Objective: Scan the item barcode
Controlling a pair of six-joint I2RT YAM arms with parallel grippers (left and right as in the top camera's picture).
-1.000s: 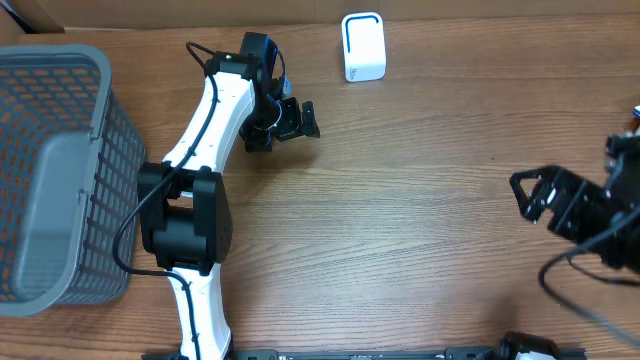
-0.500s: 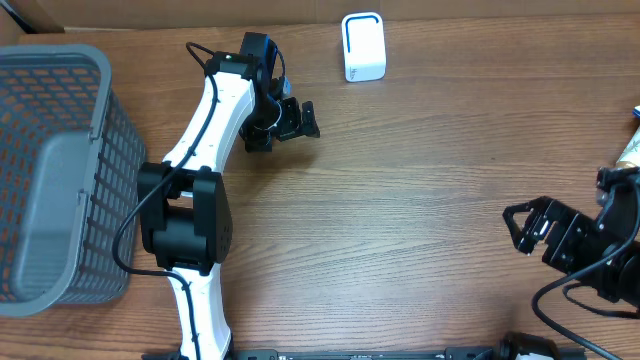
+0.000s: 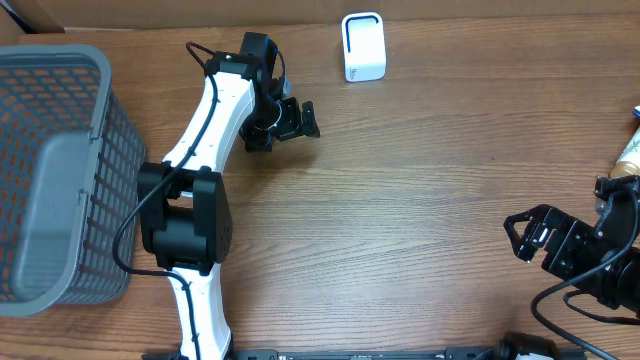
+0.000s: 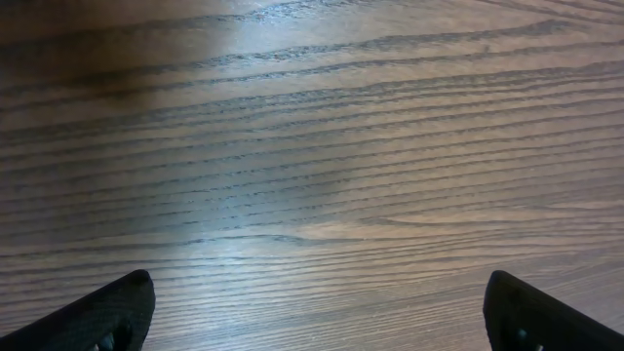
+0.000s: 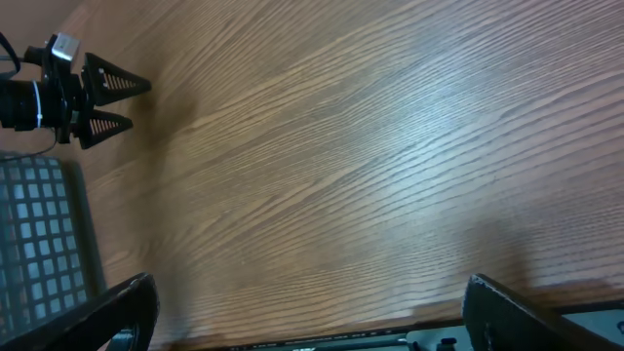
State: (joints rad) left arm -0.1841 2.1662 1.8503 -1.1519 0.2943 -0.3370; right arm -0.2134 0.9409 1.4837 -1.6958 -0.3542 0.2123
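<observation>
A: Item, looks?
B: Only a sliver shows. The item [image 3: 631, 152] is cream-coloured, narrow and tilted, cut off by the frame at the 3 o'clock edge of the overhead view. It lies on the wooden surface [image 3: 420, 200]. The barcode can't be made out.
A: Versus the pincers?
B: The right pincer [image 3: 516, 235] is well above the surface with its jaws wide apart and nothing between them. The item is at its 2 o'clock, near but not touching. The left pincer [image 3: 312, 120] also has its jaws spread and is empty. The item is at its 3 o'clock, well apart. Neither wrist view shows the item.
A: Scanner?
B: The scanner [image 3: 363, 46] is a white rounded box at 12 o'clock on the surface. It sits at the left pincer's 1 o'clock, near it, with a gap between them.
A: Anything else?
B: A grey mesh basket [image 3: 60, 52] is at 9 o'clock, beside the left arm.
</observation>
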